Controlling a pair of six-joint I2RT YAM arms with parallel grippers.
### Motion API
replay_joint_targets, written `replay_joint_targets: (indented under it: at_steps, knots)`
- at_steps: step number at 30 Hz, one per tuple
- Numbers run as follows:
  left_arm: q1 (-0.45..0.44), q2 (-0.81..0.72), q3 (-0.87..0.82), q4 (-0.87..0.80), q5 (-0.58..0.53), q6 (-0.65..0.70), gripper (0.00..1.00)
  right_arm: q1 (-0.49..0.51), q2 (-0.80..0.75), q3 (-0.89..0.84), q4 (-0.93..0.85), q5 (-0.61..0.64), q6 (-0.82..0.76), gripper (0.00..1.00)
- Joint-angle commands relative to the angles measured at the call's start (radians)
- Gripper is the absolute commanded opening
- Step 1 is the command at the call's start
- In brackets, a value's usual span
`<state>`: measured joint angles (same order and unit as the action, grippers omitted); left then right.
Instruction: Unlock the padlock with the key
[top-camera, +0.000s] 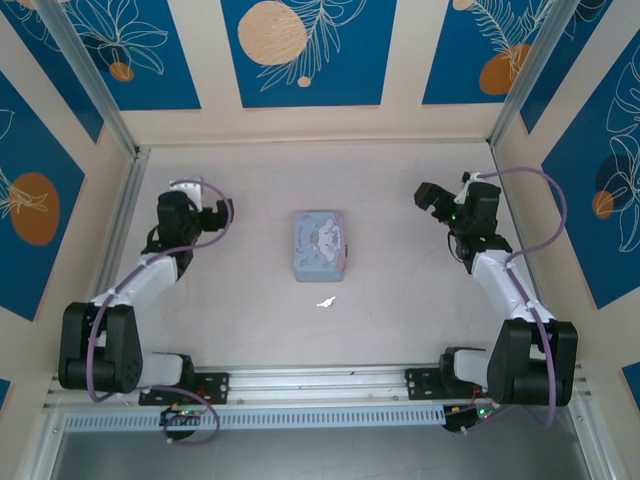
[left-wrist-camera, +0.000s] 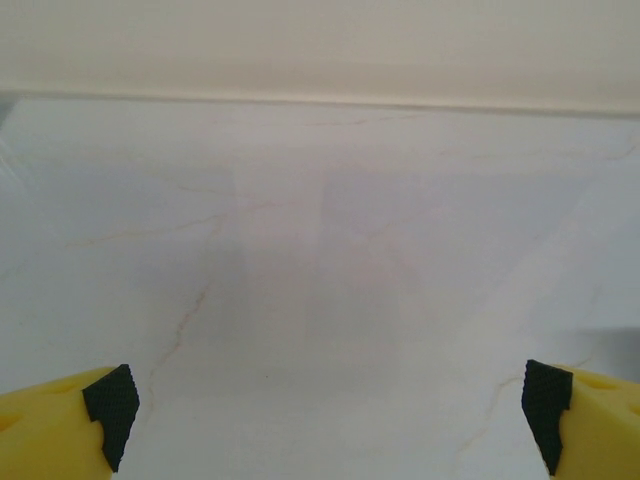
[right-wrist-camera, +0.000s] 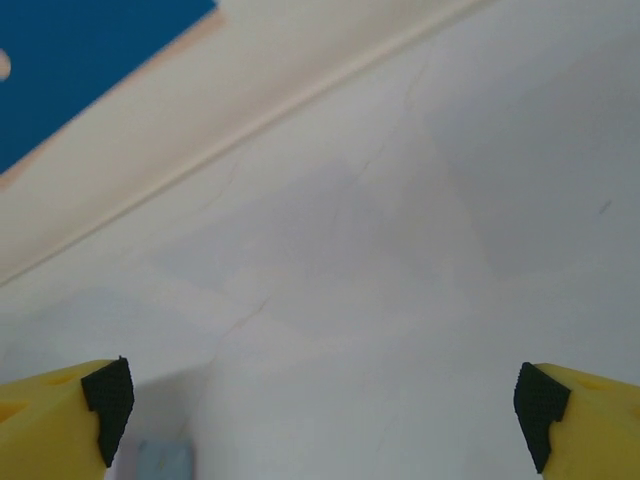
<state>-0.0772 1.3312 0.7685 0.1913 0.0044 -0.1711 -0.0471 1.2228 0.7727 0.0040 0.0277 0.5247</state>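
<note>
- Where the two arms are bolted to the grey metal rail (top-camera: 320, 378) at the near edge, their black bases sit well apart, one toward each corner of the pale, marbled table (top-camera: 400, 300).
- Beyond the rail, near the table's middle, the thin silvery-white metal key (top-camera: 326, 301) lies flat on the bare surface, well apart from both arms.
- Just behind the key sits the pale blue, cartoon-printed rectangular tin box (top-camera: 319, 245), with a gap between the two.
- A tiny dark speck at the box's right edge looks like the small dark metal padlock (top-camera: 349, 250). It is too small to tell how it sits.
- About level with the box's far end, the left gripper (top-camera: 226, 212) points inward from the left, well apart from it. In its wrist view, its yellow fingers (left-wrist-camera: 50, 425) with black pads are spread wide over bare table.
- Slightly farther back on the right, the right gripper (top-camera: 428, 196) also faces inward. Its yellow fingers (right-wrist-camera: 45, 420) are likewise spread wide.
- Farthest off stands the cream back wall (top-camera: 320, 125) with blue leaf-patterned panels.
</note>
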Motion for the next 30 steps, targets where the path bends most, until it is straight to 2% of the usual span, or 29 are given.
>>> replay_joint_targets:
  at_steps: [1,5,10,15,22,30]
  knots:
    - [-0.022,0.026,0.148,-0.329,0.073,-0.248,1.00,0.054,0.019,0.033,-0.237,-0.223,0.059,0.97]
    - [-0.098,0.125,0.294,-0.485,0.157,-0.345,1.00,0.163,0.012,0.013,-0.295,-0.260,0.077,0.95]
    - [-0.248,0.241,0.403,-0.533,0.154,-0.403,1.00,0.346,-0.009,-0.052,-0.274,-0.220,0.131,0.94]
    - [-0.338,0.384,0.476,-0.516,0.194,-0.468,1.00,0.465,-0.016,-0.108,-0.237,-0.179,0.193,0.93]
    - [-0.402,0.534,0.578,-0.431,0.241,-0.544,1.00,0.541,0.029,-0.131,-0.191,-0.137,0.229,0.93]
    - [-0.476,0.720,0.898,-0.492,0.313,-0.566,1.00,0.604,0.150,-0.042,-0.165,-0.123,0.260,0.93]
